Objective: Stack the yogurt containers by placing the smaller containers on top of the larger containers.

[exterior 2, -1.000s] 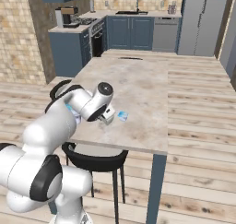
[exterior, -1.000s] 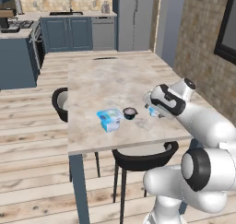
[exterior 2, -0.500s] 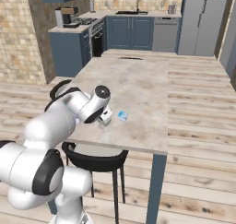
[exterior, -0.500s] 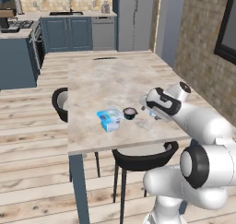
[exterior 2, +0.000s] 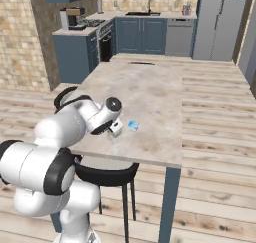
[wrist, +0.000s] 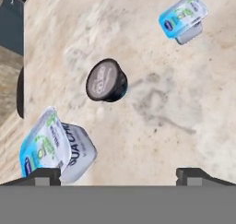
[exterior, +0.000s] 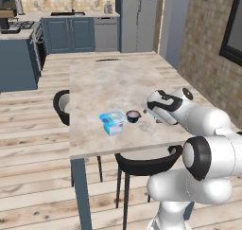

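The larger container, a flat light-blue rectangular tub (exterior: 112,121) (wrist: 54,148), lies on the marble table (exterior: 104,77) near its front edge. Just right of it stands the small dark round cup (exterior: 133,116) (wrist: 106,80) with a pale grey top. The tiny light-blue cup (exterior 2: 132,125) (wrist: 183,18) sits further right on the table. My gripper (exterior: 152,112) (wrist: 118,176) hovers low over the table between the dark cup and the tiny cup, a little short of both. It is open, with nothing between its fingertips (wrist: 44,174).
Two black chairs (exterior: 61,106) (exterior: 142,163) are tucked at the table's left side and front edge. The table's front edge (exterior: 127,146) runs close to the tub. Blue kitchen cabinets (exterior: 71,35) and a fridge (exterior: 139,16) stand far behind.
The hand has come down and moved left toward the dark cup. The jaws stay open, and the three containers have not moved.
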Tool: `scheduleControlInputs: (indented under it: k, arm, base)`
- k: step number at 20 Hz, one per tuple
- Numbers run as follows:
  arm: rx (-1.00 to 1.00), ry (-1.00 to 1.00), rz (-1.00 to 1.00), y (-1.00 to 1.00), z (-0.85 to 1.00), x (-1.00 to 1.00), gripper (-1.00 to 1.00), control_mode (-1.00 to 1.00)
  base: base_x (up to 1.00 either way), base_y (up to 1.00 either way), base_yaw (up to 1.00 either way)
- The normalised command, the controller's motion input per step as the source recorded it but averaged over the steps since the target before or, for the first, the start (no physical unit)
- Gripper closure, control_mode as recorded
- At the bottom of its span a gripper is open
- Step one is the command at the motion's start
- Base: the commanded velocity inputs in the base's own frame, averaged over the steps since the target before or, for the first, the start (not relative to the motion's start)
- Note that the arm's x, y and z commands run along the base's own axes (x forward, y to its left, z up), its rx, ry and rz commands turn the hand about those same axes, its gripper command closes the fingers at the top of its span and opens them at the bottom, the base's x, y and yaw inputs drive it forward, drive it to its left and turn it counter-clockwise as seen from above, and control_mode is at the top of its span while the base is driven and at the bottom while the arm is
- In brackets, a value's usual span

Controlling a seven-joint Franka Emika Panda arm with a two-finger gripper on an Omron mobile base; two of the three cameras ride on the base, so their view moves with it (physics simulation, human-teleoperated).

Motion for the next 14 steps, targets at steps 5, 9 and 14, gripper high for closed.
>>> scheduleControlInputs:
  k: [5, 9, 14]
  arm:
    - [0.01, -0.02, 0.00, 0.00, -0.13, 0.15, -1.00, -1.00]
    - [0.00, 0.00, 0.00, 0.04, -0.11, 0.13, -1.00, -1.00]
    - [0.00, 0.00, 0.00, 0.12, -0.07, 0.18, -1.00, -1.00]
  base:
    - [0.00, 0.00, 0.00]
    - [0.00, 0.00, 0.00]
    - [0.00, 0.00, 0.00]
